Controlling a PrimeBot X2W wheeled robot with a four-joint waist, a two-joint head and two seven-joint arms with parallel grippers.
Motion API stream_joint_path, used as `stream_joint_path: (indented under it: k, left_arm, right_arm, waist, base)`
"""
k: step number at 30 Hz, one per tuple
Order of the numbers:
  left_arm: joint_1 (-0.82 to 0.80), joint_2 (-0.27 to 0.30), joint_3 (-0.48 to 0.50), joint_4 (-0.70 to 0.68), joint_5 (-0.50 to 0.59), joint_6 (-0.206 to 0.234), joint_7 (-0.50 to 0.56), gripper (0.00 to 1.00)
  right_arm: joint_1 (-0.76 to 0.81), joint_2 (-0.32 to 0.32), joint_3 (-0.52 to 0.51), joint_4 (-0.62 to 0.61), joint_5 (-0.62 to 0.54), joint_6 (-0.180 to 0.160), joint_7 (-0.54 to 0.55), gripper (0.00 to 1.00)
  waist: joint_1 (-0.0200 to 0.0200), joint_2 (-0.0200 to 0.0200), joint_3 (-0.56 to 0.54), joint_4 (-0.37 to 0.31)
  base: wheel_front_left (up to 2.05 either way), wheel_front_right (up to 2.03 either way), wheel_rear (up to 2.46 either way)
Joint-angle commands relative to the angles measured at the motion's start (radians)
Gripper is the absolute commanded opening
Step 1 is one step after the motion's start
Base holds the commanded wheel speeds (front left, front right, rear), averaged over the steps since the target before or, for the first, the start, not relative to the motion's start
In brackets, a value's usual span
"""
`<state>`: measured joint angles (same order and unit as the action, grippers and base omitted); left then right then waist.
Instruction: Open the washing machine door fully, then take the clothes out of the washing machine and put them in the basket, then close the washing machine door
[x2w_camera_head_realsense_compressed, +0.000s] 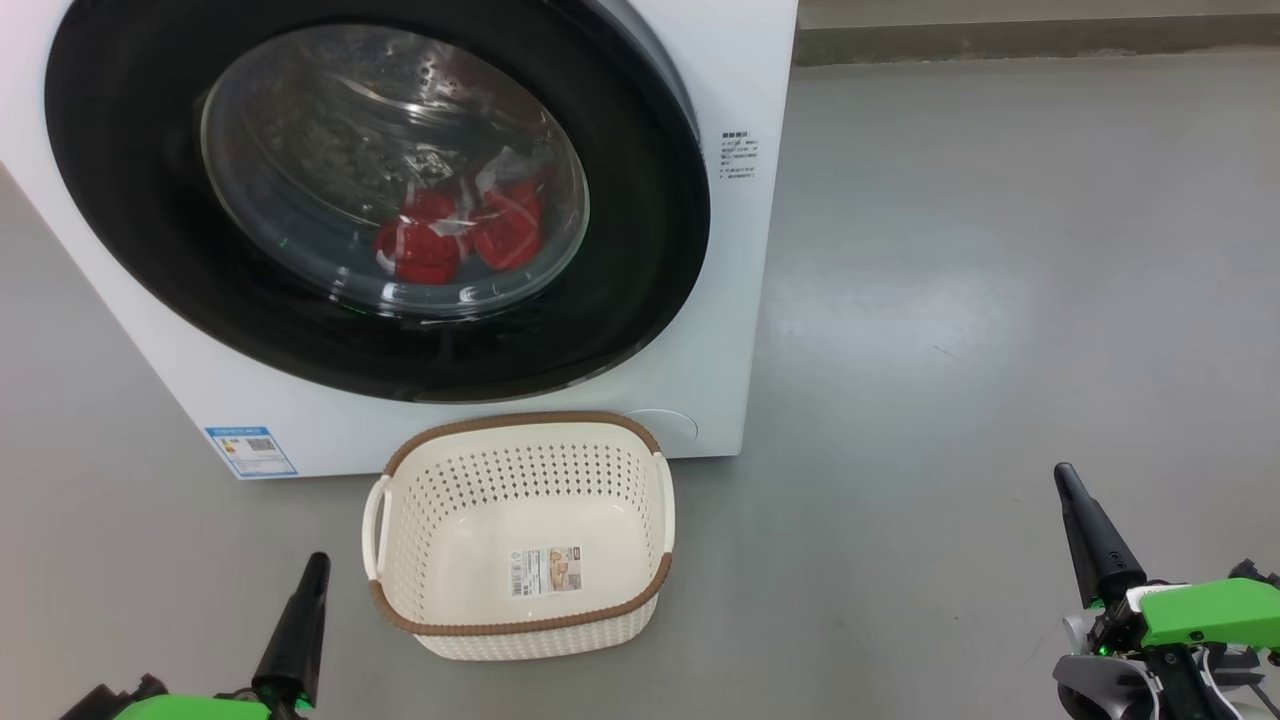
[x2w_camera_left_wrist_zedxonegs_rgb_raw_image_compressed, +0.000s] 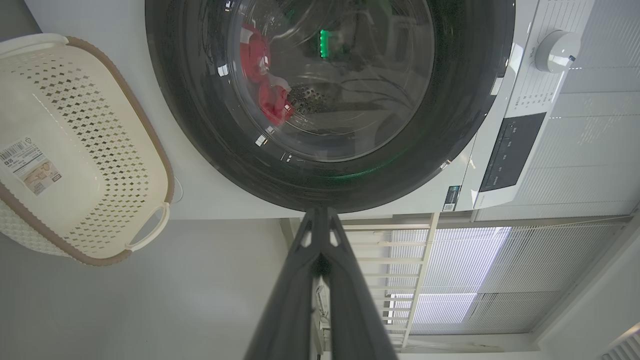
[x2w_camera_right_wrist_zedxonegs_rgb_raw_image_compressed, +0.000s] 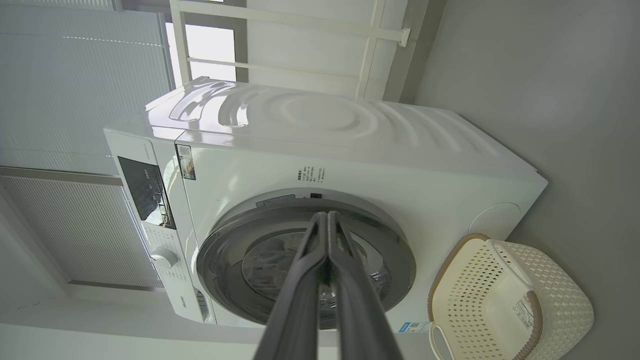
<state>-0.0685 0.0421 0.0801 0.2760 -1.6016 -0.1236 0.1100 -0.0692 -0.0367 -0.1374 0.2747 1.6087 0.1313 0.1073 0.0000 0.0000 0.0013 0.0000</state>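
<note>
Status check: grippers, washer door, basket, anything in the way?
Shut and empty: left gripper, right gripper, both low. Red clothes behind slightly open door of washer; basket empty in front. Nothing in the way.

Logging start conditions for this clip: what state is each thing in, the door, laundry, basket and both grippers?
washing machine door: slightly open, not flat against the washing machine.
red clothes: inside, behind the door's window.
basket: upright on the floor, empty.
left gripper: jaws shut, holding nothing.
right gripper: jaws shut, holding nothing.
</note>
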Motion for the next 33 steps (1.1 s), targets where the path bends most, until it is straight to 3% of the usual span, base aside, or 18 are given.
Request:
stream_joint_path:
  k: [1, 33]
  left_arm:
    - [-0.044, 0.008, 0.034, -0.027, -0.007, -0.007, 0.003, 0.0]
    - [-0.044, 0.008, 0.034, -0.027, -0.007, -0.007, 0.003, 0.0]
  right_arm:
    - [-0.043, -0.013, 0.023, -0.026, -0.001, -0.001, 0.006, 0.0]
    - [-0.043, -0.013, 0.023, -0.026, -0.001, -0.001, 0.006, 0.0]
  waist:
    - [0.0, 0.0, 0.0, 0.0]
    - [0.0, 0.0, 0.0, 0.0]
  base:
    - [0.0, 0.0, 0.0]
    - [0.0, 0.0, 0.0]
